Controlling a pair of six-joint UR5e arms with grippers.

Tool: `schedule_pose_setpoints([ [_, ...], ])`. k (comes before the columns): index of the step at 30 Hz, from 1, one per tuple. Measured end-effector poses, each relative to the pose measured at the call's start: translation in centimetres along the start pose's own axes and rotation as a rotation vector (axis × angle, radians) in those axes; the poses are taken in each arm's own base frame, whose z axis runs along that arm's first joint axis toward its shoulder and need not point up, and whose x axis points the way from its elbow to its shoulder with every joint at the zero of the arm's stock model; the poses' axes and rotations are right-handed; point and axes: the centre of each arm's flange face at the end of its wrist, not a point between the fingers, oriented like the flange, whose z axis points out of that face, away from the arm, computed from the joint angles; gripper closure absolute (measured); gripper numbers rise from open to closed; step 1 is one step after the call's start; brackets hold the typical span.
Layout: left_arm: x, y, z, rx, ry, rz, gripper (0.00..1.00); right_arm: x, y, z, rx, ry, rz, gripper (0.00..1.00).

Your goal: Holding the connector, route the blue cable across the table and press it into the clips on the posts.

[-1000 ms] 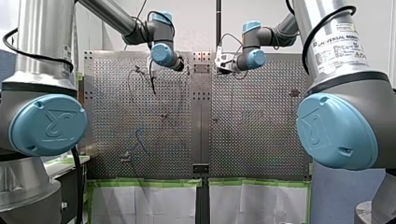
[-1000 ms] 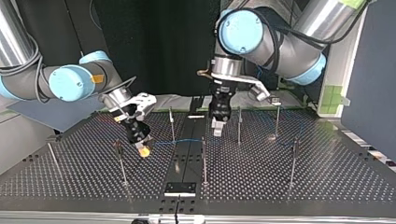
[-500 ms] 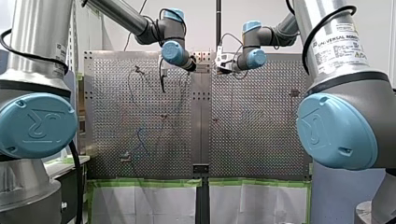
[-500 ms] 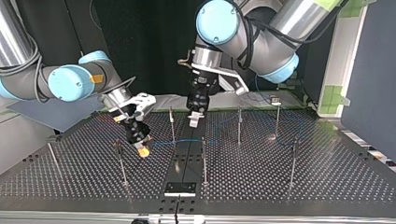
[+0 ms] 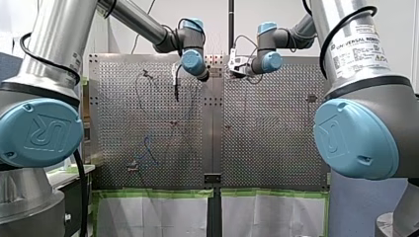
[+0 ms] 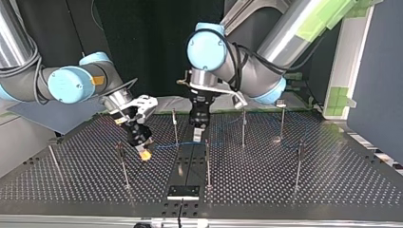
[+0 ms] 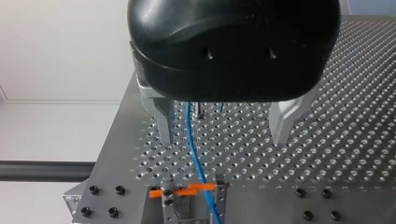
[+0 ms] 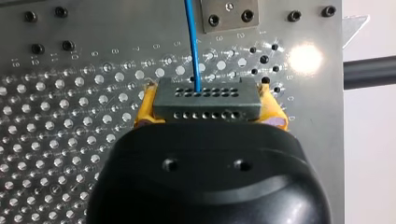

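Routing seems well under way: the right gripper is clamped on the grey connector between its yellow pads, and the blue cable runs from it across the table toward the middle. The left gripper hangs with metal fingers spread, astride the cable, beside the orange clip on a post. Next, I'd guess, comes a move sideways, on toward the right gripper. Whether the cable already sits in that clip I can't tell; the post is cut off below, and the farther clips are too small to read
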Motion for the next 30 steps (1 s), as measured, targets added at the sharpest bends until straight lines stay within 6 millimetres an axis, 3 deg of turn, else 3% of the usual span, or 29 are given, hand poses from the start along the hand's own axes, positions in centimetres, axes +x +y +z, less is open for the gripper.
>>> schedule_pose_setpoints([
  [15,-3.0,-1.2,2.7,0.000,-0.061,-0.027,0.00,0.0,0.2,0.0,-0.003,0.000,0.001,1.00],
  [30,0.0,-2.8,6.6,-0.006,-0.002,0.000,0.00,0.0,0.2,0.0,0.001,0.000,0.003,1.00],
])
